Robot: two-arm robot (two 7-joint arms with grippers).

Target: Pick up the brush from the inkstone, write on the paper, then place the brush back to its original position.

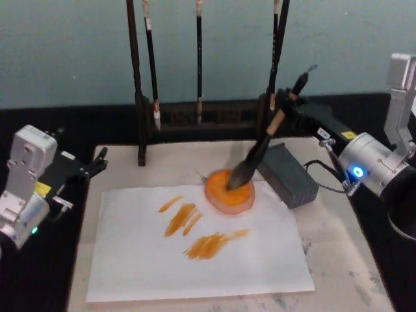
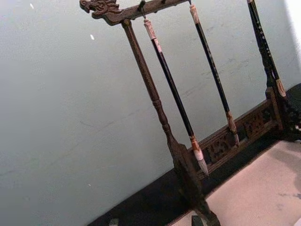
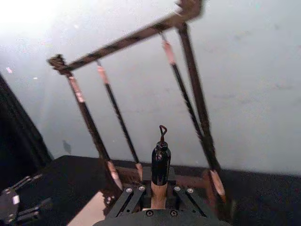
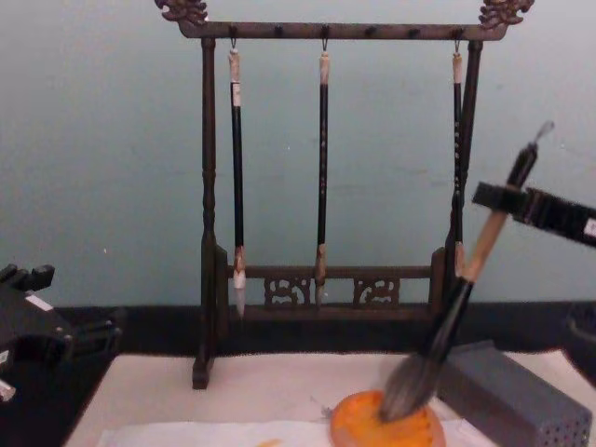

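Left gripper (image 1: pixel 97 164) — parked at the left, just off the mat (image 1: pixel 344 260); wide open.
Paper (image 1: pixel 195 273) — white sheet lying on the near part of the mat, bearing orange strokes (image 1: pixel 195 234).
Stand (image 1: pixel 195 120) — far side, three slim brushes (image 4: pixel 323 158) hanging.
Inkstone (image 1: pixel 218 197) — orange dish on the paper's far edge, right of centre.
Brush (image 1: pixel 260 153) — tilted, tuft down in the inkstone, shaft leaning up to the right.
Grey block (image 1: pixel 289 175) — just right of the inkstone.
Right gripper (image 1: pixel 286 107) — clamped on the brush's upper shaft.
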